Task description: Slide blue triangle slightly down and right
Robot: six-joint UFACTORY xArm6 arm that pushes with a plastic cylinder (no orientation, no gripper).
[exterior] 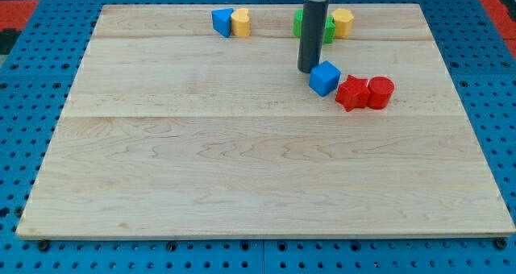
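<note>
The blue triangle [222,22] lies near the view's top, left of centre, touching a yellow block [240,22] on its right. My tip [308,69] is far to its right, at the end of the dark rod, just up-left of a blue cube [325,78] and about touching it.
A green block [326,26] sits partly hidden behind the rod, with a yellow block [343,22] on its right. A red star-like block [351,93] and a red cylinder [380,92] lie right of the blue cube. All rest on the wooden board [258,177].
</note>
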